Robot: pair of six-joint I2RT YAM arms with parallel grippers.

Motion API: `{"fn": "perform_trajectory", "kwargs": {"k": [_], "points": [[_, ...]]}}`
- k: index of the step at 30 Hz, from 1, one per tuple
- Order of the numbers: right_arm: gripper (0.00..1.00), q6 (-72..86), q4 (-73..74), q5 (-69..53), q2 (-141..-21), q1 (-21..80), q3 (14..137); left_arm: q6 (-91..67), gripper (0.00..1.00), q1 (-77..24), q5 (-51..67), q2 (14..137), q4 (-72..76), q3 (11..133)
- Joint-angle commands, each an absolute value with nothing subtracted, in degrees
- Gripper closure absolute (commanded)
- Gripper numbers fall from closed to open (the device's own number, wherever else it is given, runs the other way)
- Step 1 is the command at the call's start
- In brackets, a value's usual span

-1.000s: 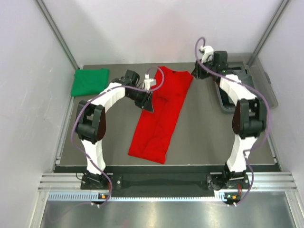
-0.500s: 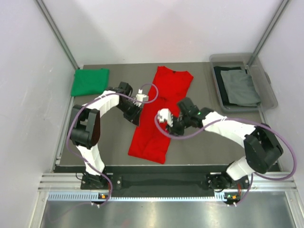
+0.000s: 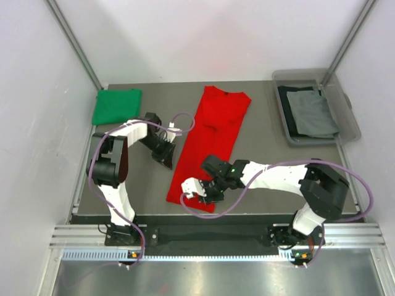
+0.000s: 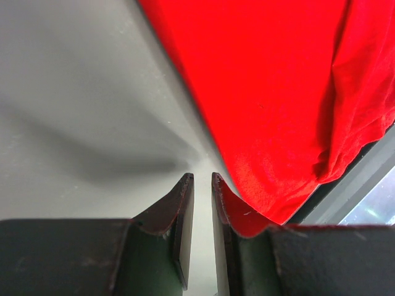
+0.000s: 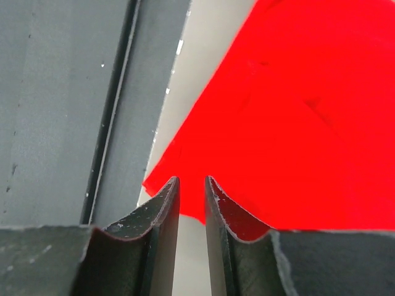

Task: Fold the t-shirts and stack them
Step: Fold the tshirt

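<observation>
We see a dark grey flat table (image 3: 265, 154). A bright red cloth t-shirt (image 3: 213, 132) lies along its middle, folded into a long narrow strip. Its dark collar is at the far end and its hem slants left toward the near edge. A solid green cloth t-shirt (image 3: 116, 106), folded square, sits in the far left corner. A clear plastic rectangular bin (image 3: 347, 105) rests in the far right corner.
</observation>
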State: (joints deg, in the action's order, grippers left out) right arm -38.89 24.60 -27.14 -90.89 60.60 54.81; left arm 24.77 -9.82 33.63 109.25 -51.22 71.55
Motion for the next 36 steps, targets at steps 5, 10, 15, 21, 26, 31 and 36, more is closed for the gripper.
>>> {"fn": "perform_trajectory", "kwargs": {"k": [5, 10, 15, 21, 26, 31, 36], "points": [[0.78, -41.22, 23.73, -24.44, -94.13, 66.88, 60.03, 26.19, 0.77, -7.39, 36.56, 108.45, -51.24, 70.84], [0.78, -40.96, 23.64, -23.12, -95.8, 67.5, 60.38, 26.28, 0.77, -6.59, 37.88, 108.19, -50.8, 69.7], [0.78, -40.78, 23.64, -21.71, -97.29, 67.76, 60.21, 26.28, 0.77, -6.33, 37.79, 107.23, -51.32, 70.4], [0.8, -40.69, 23.2, -19.6, -98.35, 68.29, 60.38, 26.19, 0.77, -5.8, 38.58, 107.31, -51.24, 70.66], [0.95, -40.34, 22.24, -17.93, -98.44, 68.47, 59.68, 26.19, 0.77, -5.54, 38.67, 107.4, -51.24, 70.58], [1.0, -40.6, 23.64, -17.75, -97.3, 70.13, 59.68, 26.19, 0.77, -5.36, 38.5, 107.4, -51.42, 70.93], [1.0, -40.96, 25.4, -18.1, -96.33, 72.51, 60.12, 26.02, 0.77, -5.27, 38.85, 107.31, -51.59, 71.19]]}}
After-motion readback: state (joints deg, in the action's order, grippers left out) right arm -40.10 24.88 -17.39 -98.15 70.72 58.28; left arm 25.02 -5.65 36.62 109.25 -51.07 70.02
